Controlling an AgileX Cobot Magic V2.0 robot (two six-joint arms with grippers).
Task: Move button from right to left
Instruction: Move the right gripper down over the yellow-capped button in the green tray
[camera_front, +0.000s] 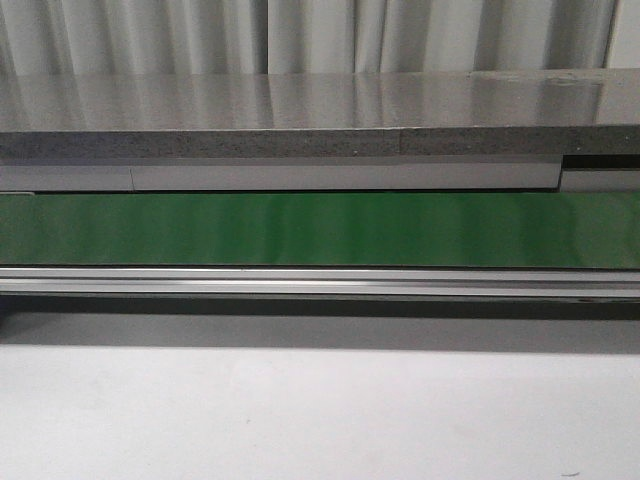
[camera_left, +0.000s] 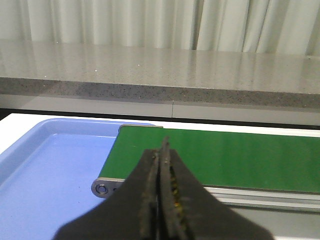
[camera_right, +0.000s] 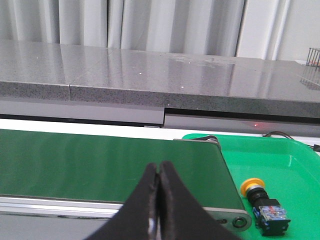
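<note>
Green tray (camera_right: 295, 150) holds button (camera_right: 264, 204) beside belt (camera_right: 100, 160) end.

Button (camera_right: 264, 204): small push-button, round yellow-orange cap on a dark boxy body with tiny blue and red marks. Lies tipped on its side, cap pointing toward the belt end. Rests in the green tray, just beside the conveyor's roller end, ungripped.

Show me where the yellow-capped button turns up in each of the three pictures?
Front view: not in it.
Left wrist view: not in it.
Right wrist view: the button lies on its side in the green tray, just past the belt's end.
Shared landmark: the green conveyor belt.
</note>
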